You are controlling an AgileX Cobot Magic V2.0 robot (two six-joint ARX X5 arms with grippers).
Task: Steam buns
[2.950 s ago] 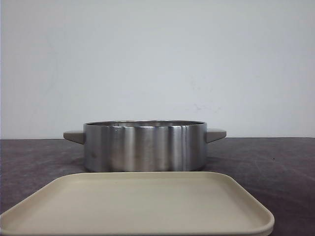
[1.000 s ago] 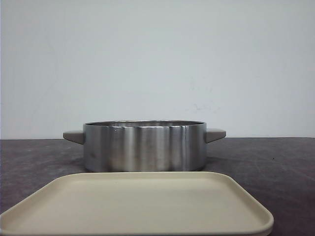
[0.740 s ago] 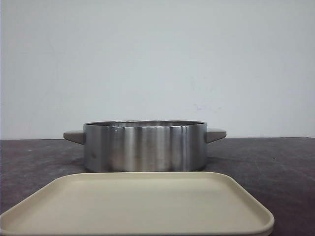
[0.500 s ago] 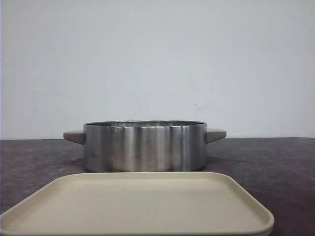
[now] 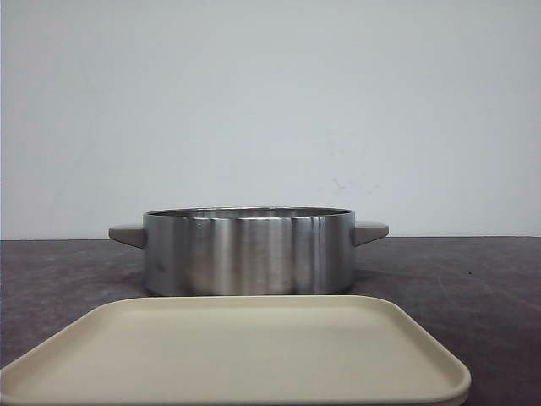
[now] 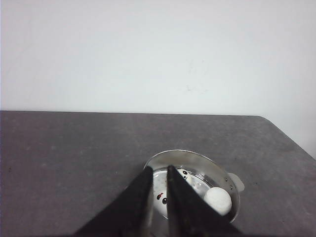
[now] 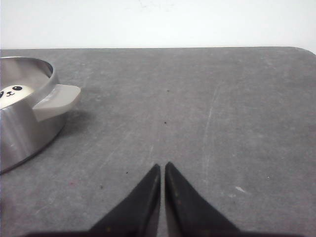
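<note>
Right now a round shiny metal pot [image 5: 248, 251] is sitting on the dark gray table [image 5: 473, 279]. Its smooth steel wall is catching soft stripes of light, and two flat gray handles [image 5: 370, 231] are sticking out from its sides. Just in front of it, a flat cream tray [image 5: 245, 351] with rounded corners and a low raised rim is lying bare.

From the left wrist view, the buns are sitting inside the pot [image 6: 197, 182]. One smooth white bun [image 6: 217, 201] is showing its plain round back near the wall, and another bun [image 6: 160, 196] with little black dots is peeking out between the black fingers. The left gripper [image 6: 159, 170] is hovering above the pot with its pointed fingers nearly together, just a thin gap between them, gripping nothing.

From the right wrist view, a panda-faced bun [image 7: 14, 94] is peeking over the pot's rim [image 7: 29, 111]. The right gripper [image 7: 162, 167] is hanging over the rough, scratched table, well apart from the pot, its tips almost touching and holding nothing.
</note>
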